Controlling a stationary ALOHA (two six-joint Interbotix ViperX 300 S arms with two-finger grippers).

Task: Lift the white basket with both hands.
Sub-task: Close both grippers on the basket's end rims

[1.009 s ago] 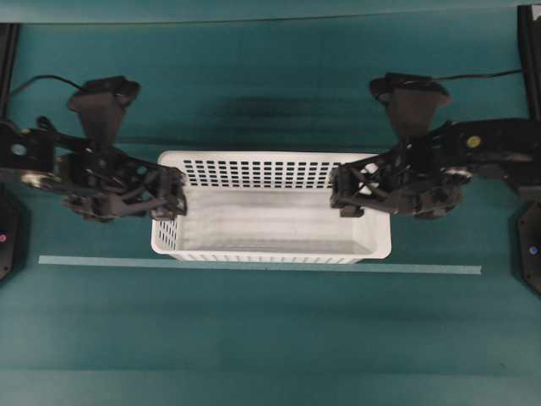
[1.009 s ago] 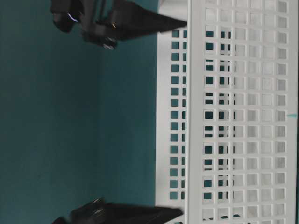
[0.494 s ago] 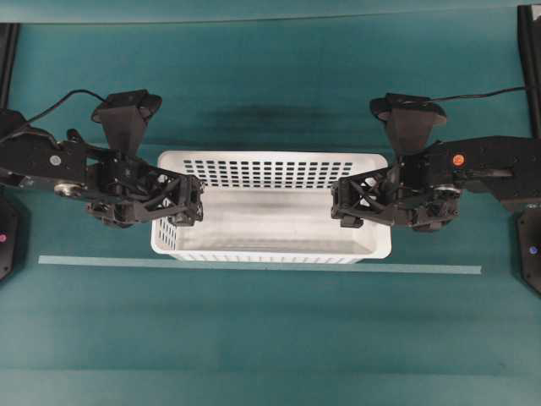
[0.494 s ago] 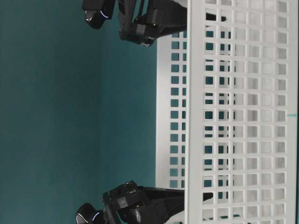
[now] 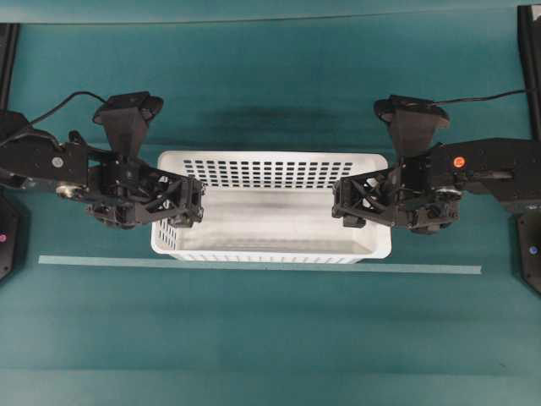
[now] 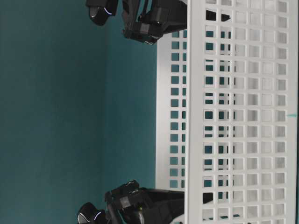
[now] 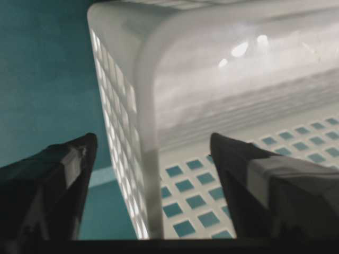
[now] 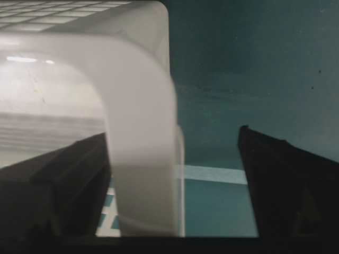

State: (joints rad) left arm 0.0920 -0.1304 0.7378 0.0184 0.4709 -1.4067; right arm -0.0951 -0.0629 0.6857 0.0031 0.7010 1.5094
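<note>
Both grippers have lowered since a second ago, straddling the basket's end walls. A white basket [image 5: 270, 207] sits on a teal table [image 5: 270, 338], lengthwise along a pale tape line [image 5: 254, 266] near its front wall, holding nothing visible. The left gripper [image 7: 153, 159] has its jaws spread, one finger inside, one outside the left rim. The right gripper [image 8: 175, 159] straddles the right rim likewise. Contact with the plastic is probably absent, though blur hides it. Table-level view cuts off both arms.
</note>
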